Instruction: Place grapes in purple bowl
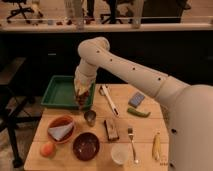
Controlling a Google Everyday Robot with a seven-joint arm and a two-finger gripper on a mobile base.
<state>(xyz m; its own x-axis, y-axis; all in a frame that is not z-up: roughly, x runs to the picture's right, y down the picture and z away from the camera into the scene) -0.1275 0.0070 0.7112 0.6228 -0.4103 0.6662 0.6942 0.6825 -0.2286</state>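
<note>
Gripper (82,101) at centre-left of frame, over the right edge of the green tray (57,92), fingers pinching the grapes (84,96) above the table (145,127). Purple bowl (86,146) sits lower centre-left, between orange bowl (62,128) and white cup (120,153).

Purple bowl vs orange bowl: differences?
The purple bowl is dark maroon and looks empty; the orange bowl holds a blue-grey cloth. The purple bowl sits nearer the table's front edge, the orange bowl behind and to its left. Both are round, shallow, similar in size. The gripper hangs over the green tray, holding the grapes.
</note>
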